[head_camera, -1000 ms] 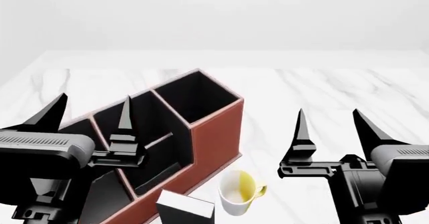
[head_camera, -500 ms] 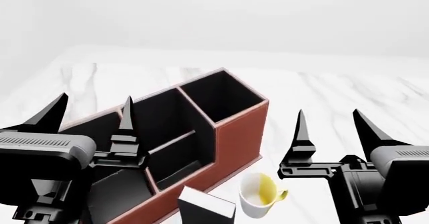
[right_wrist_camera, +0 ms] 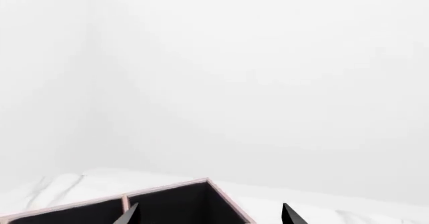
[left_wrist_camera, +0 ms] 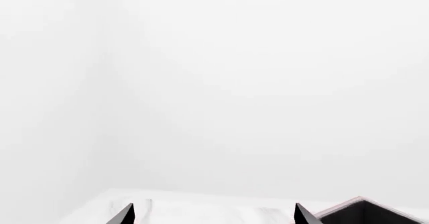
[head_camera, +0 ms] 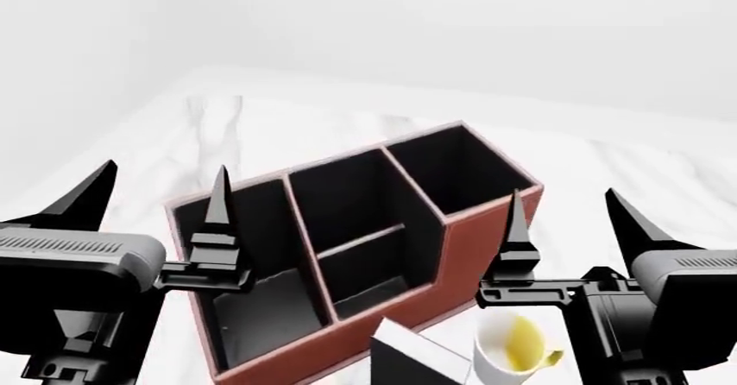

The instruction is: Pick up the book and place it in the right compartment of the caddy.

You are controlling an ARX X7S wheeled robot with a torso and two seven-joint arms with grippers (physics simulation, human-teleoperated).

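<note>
In the left wrist view almost everything is blank white wall; only the two black fingertips of the left gripper (left_wrist_camera: 211, 216) poke in, set well apart with nothing between them, above a strip of white marbled tabletop (left_wrist_camera: 201, 206) and a corner of the reddish-brown leather-look caddy with its black lining (left_wrist_camera: 365, 211). That suggests the arm is held level and aimed outward, not down at any object. The head view explains the layout: the caddy (head_camera: 489, 234) stands diagonally on the table, its squarish deep right compartment (head_camera: 458, 171) farthest back, and the small thick black book with white page edges (head_camera: 417, 361) stands upright just in front of the caddy's near wall, cut off by the picture's edge, beside a white mug with a yellow interior (head_camera: 516, 350). Both arms hover raised on either side, the left gripper (head_camera: 155, 199) over the caddy's left end and the right gripper (head_camera: 567, 221) spread wide and empty above the mug; neither touches anything, so I judge the pickup is not yet begun. The right wrist view shows its fingertips (right_wrist_camera: 208, 215) likewise parted over the caddy's pale rim (right_wrist_camera: 168, 186), looking across the table.
</note>
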